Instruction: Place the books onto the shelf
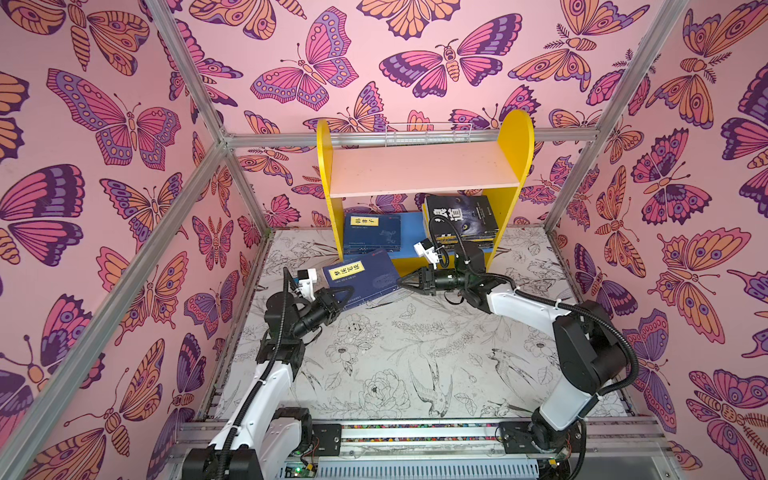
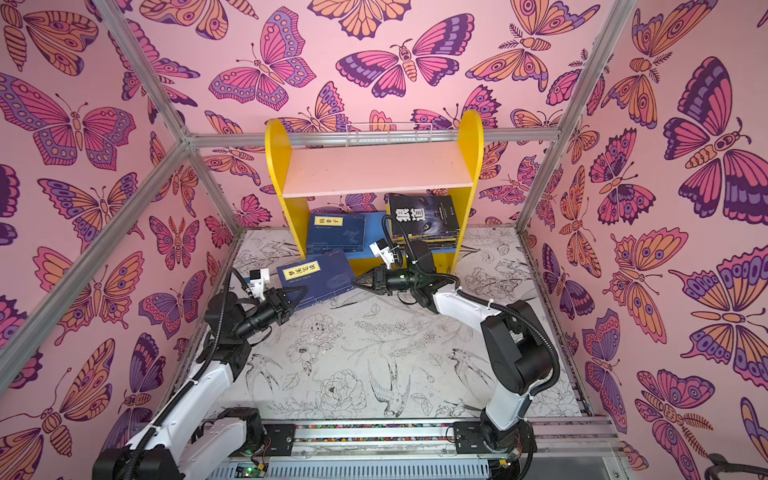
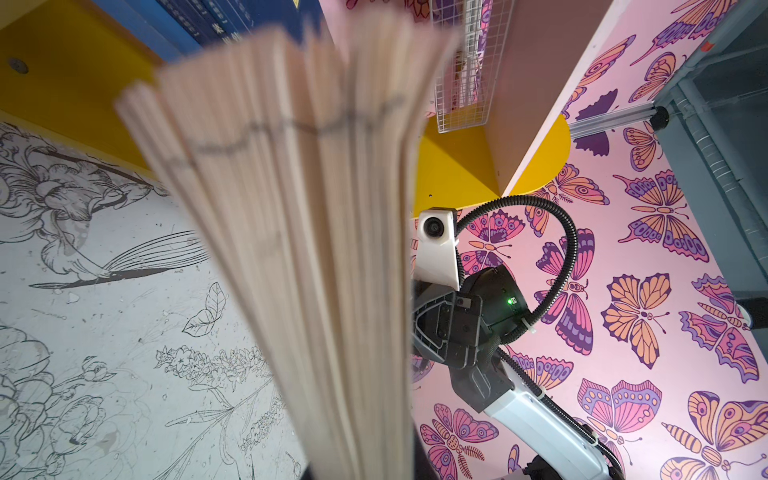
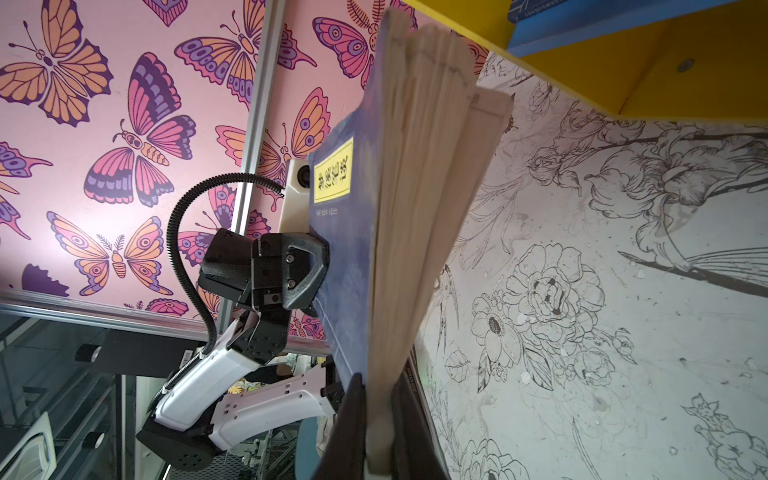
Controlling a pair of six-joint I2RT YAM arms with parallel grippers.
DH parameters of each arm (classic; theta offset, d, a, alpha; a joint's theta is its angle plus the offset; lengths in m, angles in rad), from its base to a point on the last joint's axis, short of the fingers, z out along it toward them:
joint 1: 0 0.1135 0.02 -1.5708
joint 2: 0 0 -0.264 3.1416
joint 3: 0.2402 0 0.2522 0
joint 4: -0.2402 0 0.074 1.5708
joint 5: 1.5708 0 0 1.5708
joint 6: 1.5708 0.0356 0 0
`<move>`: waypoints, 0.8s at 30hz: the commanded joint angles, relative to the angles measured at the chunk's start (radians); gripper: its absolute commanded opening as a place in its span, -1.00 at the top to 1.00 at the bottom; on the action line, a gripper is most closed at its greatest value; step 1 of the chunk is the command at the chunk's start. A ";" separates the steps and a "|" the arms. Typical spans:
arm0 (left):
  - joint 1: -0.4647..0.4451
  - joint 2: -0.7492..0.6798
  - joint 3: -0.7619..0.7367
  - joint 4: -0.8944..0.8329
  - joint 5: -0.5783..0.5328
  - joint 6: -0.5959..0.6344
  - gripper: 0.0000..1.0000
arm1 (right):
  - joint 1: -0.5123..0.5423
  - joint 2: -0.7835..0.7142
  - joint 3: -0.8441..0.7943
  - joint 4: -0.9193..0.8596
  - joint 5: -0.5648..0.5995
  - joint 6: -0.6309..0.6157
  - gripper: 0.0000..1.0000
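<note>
My left arm (image 1: pixel 262 394), right arm (image 1: pixel 523 304), white shells, black joints, ribbed black cable (image 3: pixel 574 245) along each, white wrist camera pod (image 3: pixel 436 245), black triangular left hand (image 1: pixel 345 297), right hand (image 1: pixel 402 282).

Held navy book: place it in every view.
Top view: navy book near centre, just before the shelf.
Top view: same spot, slightly left of centre.
Left wrist: blurred page edges fill the middle.
Right wrist: cover and pages, centre.
Shared landmark: the yellow shelf.

We are seeing a matt cover and rough paper page edges on the navy book (image 1: pixel 365 278). The shelf (image 1: pixel 419 170) is showing smooth painted wood.
</note>
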State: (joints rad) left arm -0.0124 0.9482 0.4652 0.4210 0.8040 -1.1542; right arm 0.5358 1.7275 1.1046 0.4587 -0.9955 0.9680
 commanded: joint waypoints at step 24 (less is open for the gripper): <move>0.049 -0.049 0.016 -0.435 -0.275 0.173 -0.70 | -0.113 -0.143 0.000 -0.092 0.165 -0.116 1.00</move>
State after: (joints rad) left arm 0.0296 0.9108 0.4610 0.1131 0.5987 -1.0492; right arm 0.4240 1.6306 1.0710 0.4198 -0.8684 0.9325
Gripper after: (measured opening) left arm 0.847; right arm 0.085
